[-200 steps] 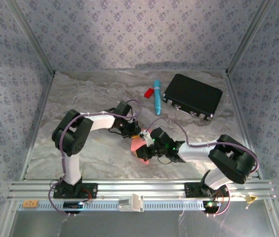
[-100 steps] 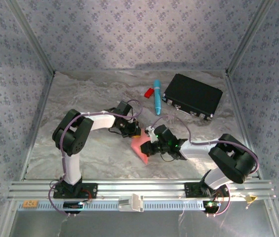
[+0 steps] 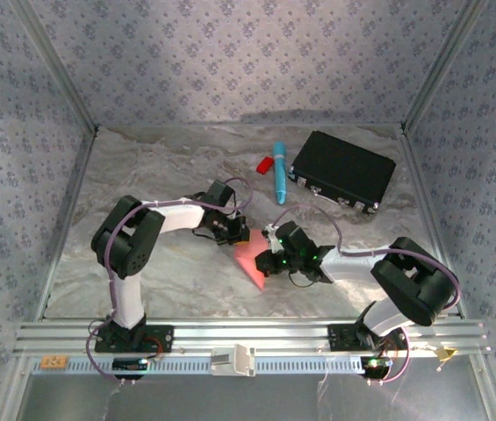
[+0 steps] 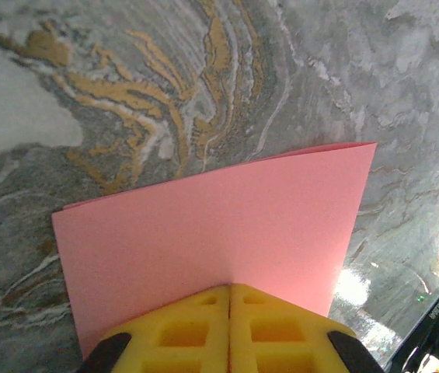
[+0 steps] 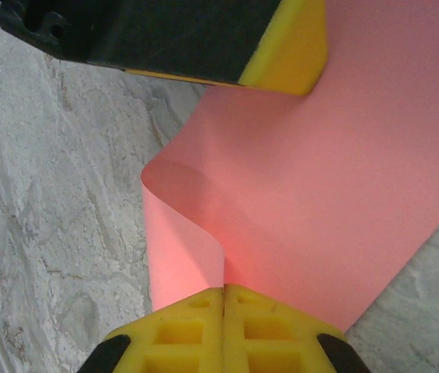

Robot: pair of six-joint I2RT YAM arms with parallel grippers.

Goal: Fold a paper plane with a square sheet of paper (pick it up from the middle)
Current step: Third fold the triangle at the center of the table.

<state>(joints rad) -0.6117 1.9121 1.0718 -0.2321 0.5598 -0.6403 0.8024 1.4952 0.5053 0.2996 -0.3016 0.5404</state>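
At the centre of the marble-veined table [image 3: 155, 167], the square sheet of paper [image 3: 249, 257], thin, smooth and pink-red, bows in a soft curl. The left gripper [image 3: 234, 235] and right gripper [image 3: 265, 261] pinch its opposite edges, yellow pads [image 4: 196, 330] closed. Far right lies a flat, rectangular black case [image 3: 342, 170], lid shut, contents hidden.

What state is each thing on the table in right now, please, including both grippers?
square sheet of paper: bent over on itself, loosely curled, pinched by both grippers.
left gripper: shut on the square sheet of paper.
right gripper: shut on the square sheet of paper.
black case: closed, lying flat.
blue pen: lying flat, untouched.
small red plastic piece: lying beside the blue pen.
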